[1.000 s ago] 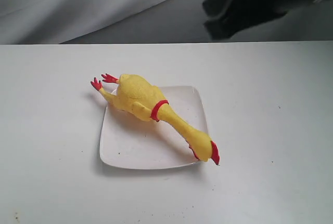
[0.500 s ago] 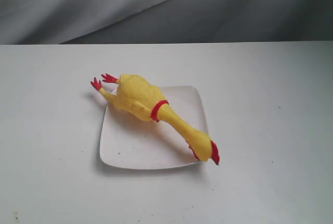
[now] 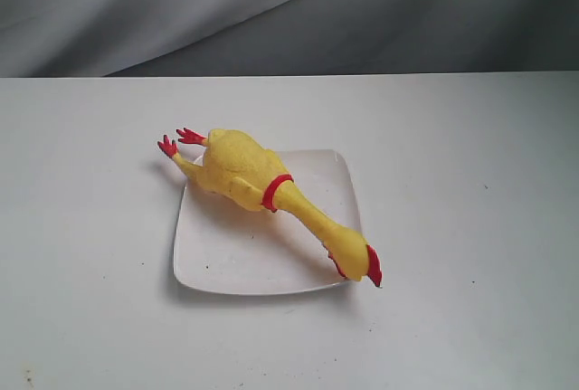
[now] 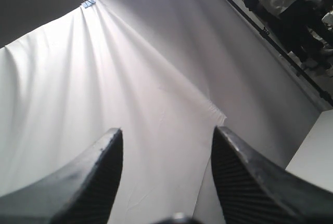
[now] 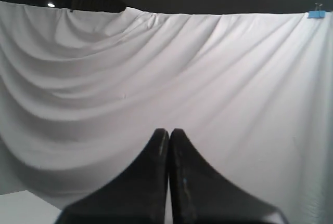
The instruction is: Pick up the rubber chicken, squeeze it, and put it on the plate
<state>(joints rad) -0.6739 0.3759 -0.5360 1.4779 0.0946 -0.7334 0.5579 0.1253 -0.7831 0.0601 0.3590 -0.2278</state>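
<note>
The yellow rubber chicken (image 3: 262, 186) lies diagonally across the white square plate (image 3: 226, 268) in the exterior view. Its red feet hang over the plate's far left corner and its red-combed head over the near right edge. Neither arm shows in the exterior view. My left gripper (image 4: 166, 133) is open with nothing between its fingers and points at a white backdrop cloth. My right gripper (image 5: 169, 131) is shut with its fingertips pressed together, empty, also facing the cloth. Neither wrist view shows the chicken or the plate.
The plate sits near the middle of a white table (image 3: 470, 227). A grey-white draped cloth (image 3: 271, 10) hangs behind the table's far edge. A person in dark clothes (image 4: 291, 11) stands off in a corner of the left wrist view.
A dark arm at the top right of the exterior view one second ago has left the frame. The chicken and plate have not moved.
</note>
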